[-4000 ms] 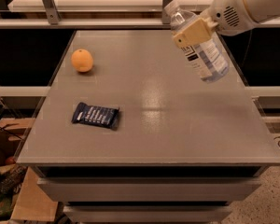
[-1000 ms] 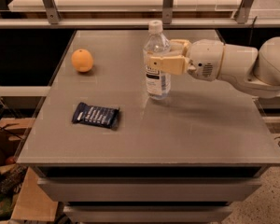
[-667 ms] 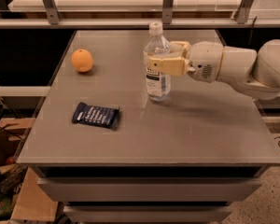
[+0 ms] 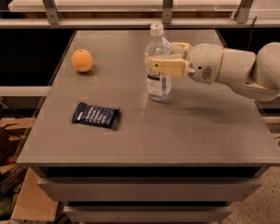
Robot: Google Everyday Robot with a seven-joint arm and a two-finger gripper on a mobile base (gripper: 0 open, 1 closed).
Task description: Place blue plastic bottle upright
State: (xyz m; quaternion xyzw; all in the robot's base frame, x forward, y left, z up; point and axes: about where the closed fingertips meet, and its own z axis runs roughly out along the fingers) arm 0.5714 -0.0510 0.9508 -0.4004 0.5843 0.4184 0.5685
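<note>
Two tan fingers (image 4: 167,67) of the tool (image 4: 162,56) are closing around the blue plastic bottle (image 4: 158,84) at mid-height, one crossing in front of its label and the other passing behind it, so the tool is gripping the bottle from the right. The far finger is mostly hiding behind the clear plastic, and the near one is covering part of the label, whose print is too blurred to read. The bottle is standing upright with its white cap on top and its base resting on the counter (image 4: 200,125), a little behind the middle. The white arm (image 4: 238,71) is reaching in from the right, where the frame edge is cutting it off. A dark-blue snack wrapper (image 4: 96,115) is lying flat to the bottle's front left, well apart from it, and an orange (image 4: 82,60) is sitting near the counter's far left side. Nothing is standing between these and the bottle. A cardboard box (image 4: 32,199) is showing partly at the lower left.
</note>
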